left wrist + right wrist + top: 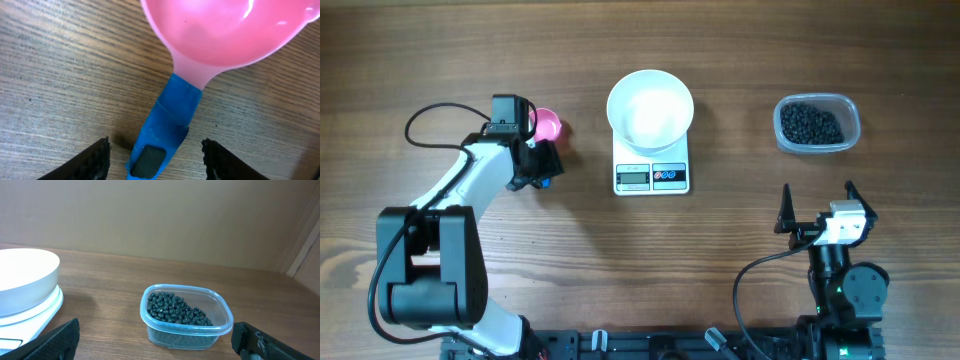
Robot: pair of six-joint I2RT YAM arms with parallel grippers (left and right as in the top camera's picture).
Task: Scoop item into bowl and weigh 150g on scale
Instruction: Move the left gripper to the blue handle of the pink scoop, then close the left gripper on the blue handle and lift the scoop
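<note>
Starting at your left claw [155,145], you can see it closing. Its two black fingers [100,157] stand on either side of the blue handle [170,115] of the scoop [225,30], with bare wood showing in the gap on each side. The handle lies flat on the counter [720,260], roughly midway between the fingers. The pink cup of the scoop sits just ahead of the claw, mouth upward.

Well off to the right of that claw is the scale [652,176]. Its display and two coloured buttons are on the edge nearer your side, and the reading is too small to make out. The white bowl [650,105] rests on top of the scale, upright, with only its pale inside visible.

Your right claw [818,192] is spread wide and grips nothing. It sits near the counter's front edge and points away from you. From its own camera, the bowl and scale lie ahead and to its left. The clear plastic tub [226,314] stands straight ahead, centred between the two open fingers but well apart from them. The beans [175,311] are inside that tub in a dark loose heap, piled higher toward the claw's left. None of them show on the counter around it.
</note>
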